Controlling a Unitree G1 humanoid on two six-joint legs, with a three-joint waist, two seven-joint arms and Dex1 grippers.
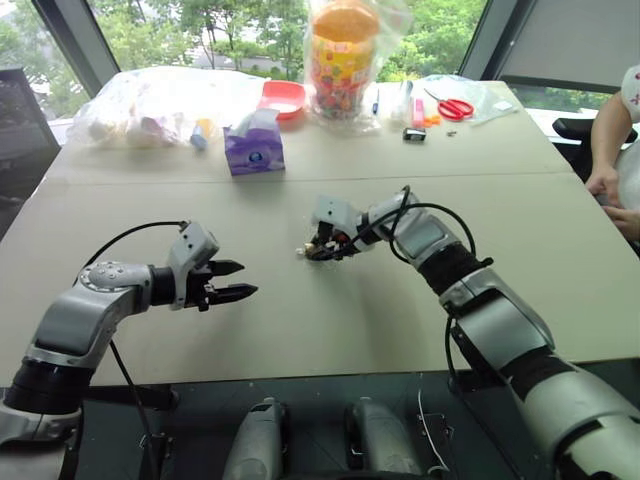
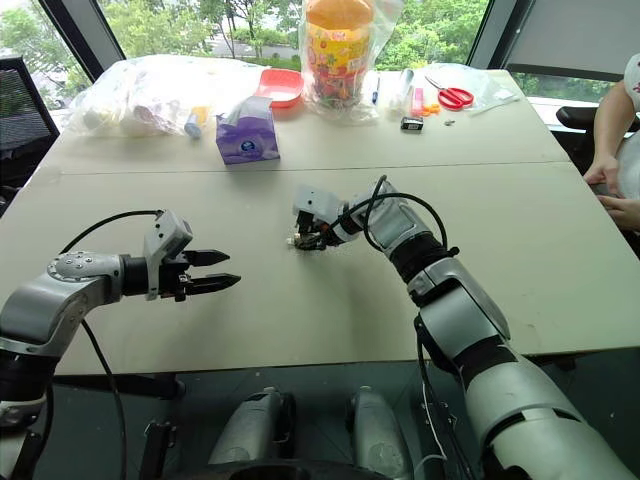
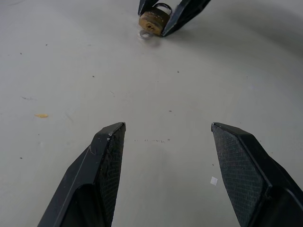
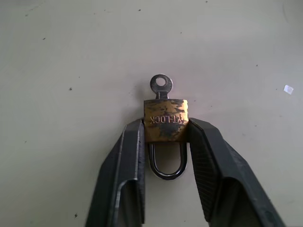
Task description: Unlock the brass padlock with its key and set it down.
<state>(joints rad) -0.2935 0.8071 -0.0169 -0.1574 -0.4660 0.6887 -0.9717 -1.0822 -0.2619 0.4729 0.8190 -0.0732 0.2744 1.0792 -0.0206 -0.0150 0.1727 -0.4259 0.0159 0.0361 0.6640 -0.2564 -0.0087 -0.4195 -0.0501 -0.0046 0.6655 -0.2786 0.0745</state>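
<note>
While our right hand (image 4: 165,130) pinches the brass padlock (image 4: 165,121) low over the table (image 1: 330,330), the key (image 4: 161,85) seated in it, our spread left hand (image 1: 232,281) should approach squarely and grasp the key's bow.

Brass padlock (image 4: 165,121): tarnished yellow metal, worn patches, stamped lettering; shackle dark, glossy steel. Key (image 4: 161,85): bright silvery metal, smooth. Right gripper (image 4: 165,137) fingers (image 4: 210,165): black, matt, cross-hatched pads. Tabletop (image 3: 71,71): matt beige, smooth, faintly speckled.
</note>
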